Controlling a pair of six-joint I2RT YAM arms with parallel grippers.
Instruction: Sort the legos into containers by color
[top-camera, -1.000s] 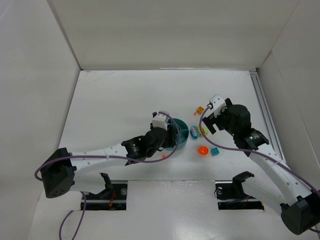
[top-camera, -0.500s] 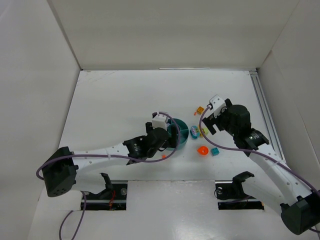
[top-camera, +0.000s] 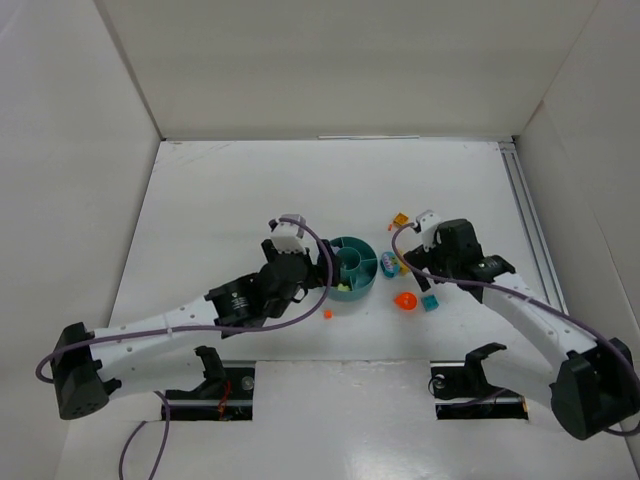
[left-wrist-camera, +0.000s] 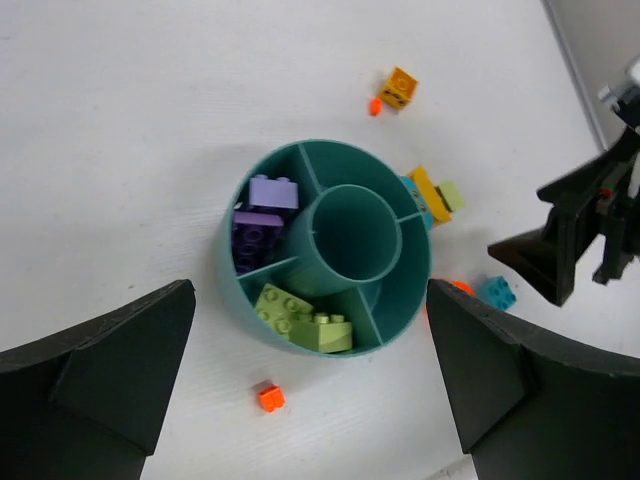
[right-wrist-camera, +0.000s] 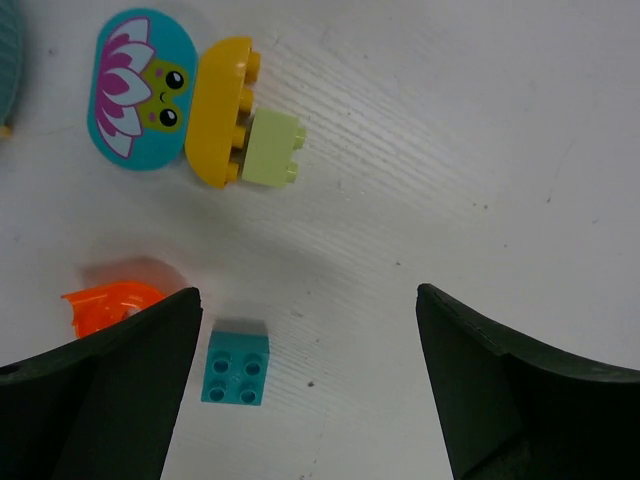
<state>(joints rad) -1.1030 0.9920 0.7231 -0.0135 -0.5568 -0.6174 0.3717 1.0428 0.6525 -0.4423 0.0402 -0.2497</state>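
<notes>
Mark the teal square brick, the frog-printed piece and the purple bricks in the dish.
teal square brick (right-wrist-camera: 235, 365), right wrist view, centre of studded top
frog-printed piece (right-wrist-camera: 158, 95), right wrist view, frog's face
purple bricks (left-wrist-camera: 258, 236), left wrist view, darker brick's studs

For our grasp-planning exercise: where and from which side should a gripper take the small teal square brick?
Come straight down and pinch two opposite side walls of the teal brick: it lies flat, studs up, clear of the orange piece nearby.

The teal dish (left-wrist-camera: 228, 285) is smooth moulded plastic with a soft sheen, and the purple bricks (left-wrist-camera: 258, 232) and yellow-green bricks (left-wrist-camera: 302, 318) in it are hard, studded plastic. The white table (right-wrist-camera: 450, 150) looks matt with a fine streaky grain. The fingers (left-wrist-camera: 110, 370) of the left gripper (left-wrist-camera: 308, 295) and right gripper (right-wrist-camera: 308, 295) are dull matt black.
</notes>
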